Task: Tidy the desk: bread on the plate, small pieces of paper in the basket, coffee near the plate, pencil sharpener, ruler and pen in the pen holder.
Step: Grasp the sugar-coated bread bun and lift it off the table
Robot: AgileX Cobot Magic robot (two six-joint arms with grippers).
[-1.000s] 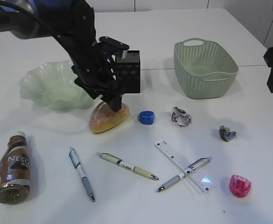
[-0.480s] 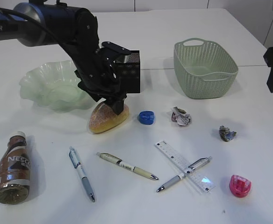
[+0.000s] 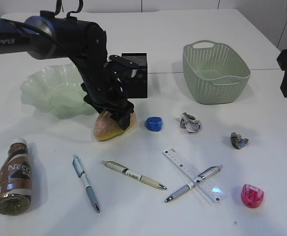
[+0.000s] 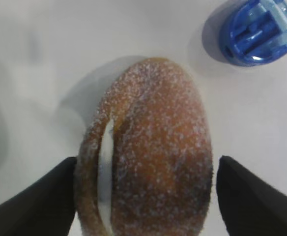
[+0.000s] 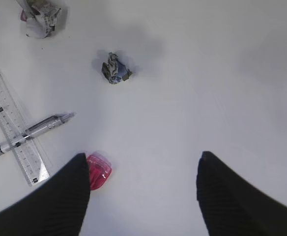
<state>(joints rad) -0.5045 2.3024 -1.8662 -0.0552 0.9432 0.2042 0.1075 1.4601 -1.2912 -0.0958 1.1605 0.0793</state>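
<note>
The sugared bread (image 4: 148, 157) lies on the table just right of the green glass plate (image 3: 50, 91). My left gripper (image 4: 146, 196) is open and straddles it; the left finger is against the crust, the right finger stands slightly off. In the exterior view the left gripper (image 3: 120, 118) is down over the bread (image 3: 106, 129). My right gripper (image 5: 143, 196) hangs open and empty above bare table, beside the pink pencil sharpener (image 5: 99, 171). A blue sharpener (image 3: 154, 123), two crumpled papers (image 3: 189, 122) (image 3: 239, 140), the ruler (image 3: 192, 174), three pens and the coffee bottle (image 3: 14, 177) lie around.
The green basket (image 3: 215, 71) stands at the back right and the black pen holder (image 3: 136, 73) stands behind the left arm. One pen (image 3: 192, 184) crosses the ruler, and two more pens (image 3: 86, 183) (image 3: 133, 174) lie near the front.
The left arm has lowered, bringing its open fingers down from above the bread to either side of it. The right arm has not moved.
</note>
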